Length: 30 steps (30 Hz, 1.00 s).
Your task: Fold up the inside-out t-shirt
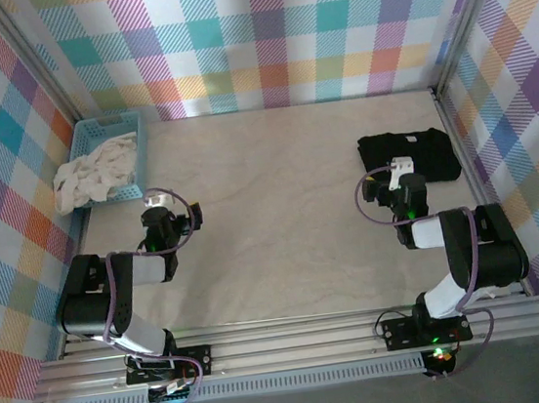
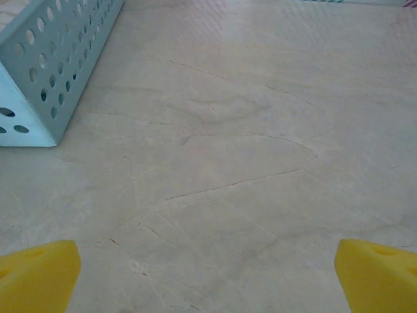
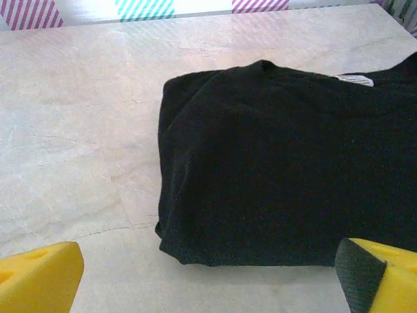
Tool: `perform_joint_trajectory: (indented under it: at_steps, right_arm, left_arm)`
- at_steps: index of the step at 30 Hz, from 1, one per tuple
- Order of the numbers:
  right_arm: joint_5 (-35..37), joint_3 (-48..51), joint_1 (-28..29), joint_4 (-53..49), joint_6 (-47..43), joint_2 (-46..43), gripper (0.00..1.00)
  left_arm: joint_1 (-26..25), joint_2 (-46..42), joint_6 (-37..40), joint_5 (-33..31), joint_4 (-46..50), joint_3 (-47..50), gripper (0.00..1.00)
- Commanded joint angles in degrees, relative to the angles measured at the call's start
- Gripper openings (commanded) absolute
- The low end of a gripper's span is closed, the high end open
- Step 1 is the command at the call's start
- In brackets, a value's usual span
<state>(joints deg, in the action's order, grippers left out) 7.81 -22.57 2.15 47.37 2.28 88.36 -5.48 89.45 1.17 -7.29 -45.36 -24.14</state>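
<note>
**Shirt in basket; grippers released**

We are seeing the white t-shirt (image 1: 97, 172) lying bunched in the blue basket (image 1: 107, 121), apparently spilling over its left rim. The left gripper (image 1: 157, 205) and right gripper (image 1: 402, 167) are hanging spread wide, gripping nothing, the right one just before the black garment (image 1: 420, 148).

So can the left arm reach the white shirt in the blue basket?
Probably yes. The left gripper is open near the basket, only bare table lies between, and the shirt sits uncovered on top.
</note>
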Motion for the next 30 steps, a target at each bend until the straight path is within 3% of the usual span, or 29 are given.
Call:
perform_joint_trajectory:
  at_steps: [1,25,30]
  right_arm:
    - [-1.18,-0.02,-0.32,1.92,-0.50,-0.47,1.00]
    - [-0.65,0.22,-0.27,2.01,-0.42,-1.14,1.00]
    - [6.09,2.63,1.01,-4.11,0.86,-13.80,1.00]
  left_arm:
    - [0.72,0.33,0.94,0.63,-1.04,0.07,1.00]
    - [0.77,-0.27,0.76,0.30,-0.69,-0.12,1.00]
    - [0.73,-12.31,-4.20,-6.35,18.83,-5.32,1.00]
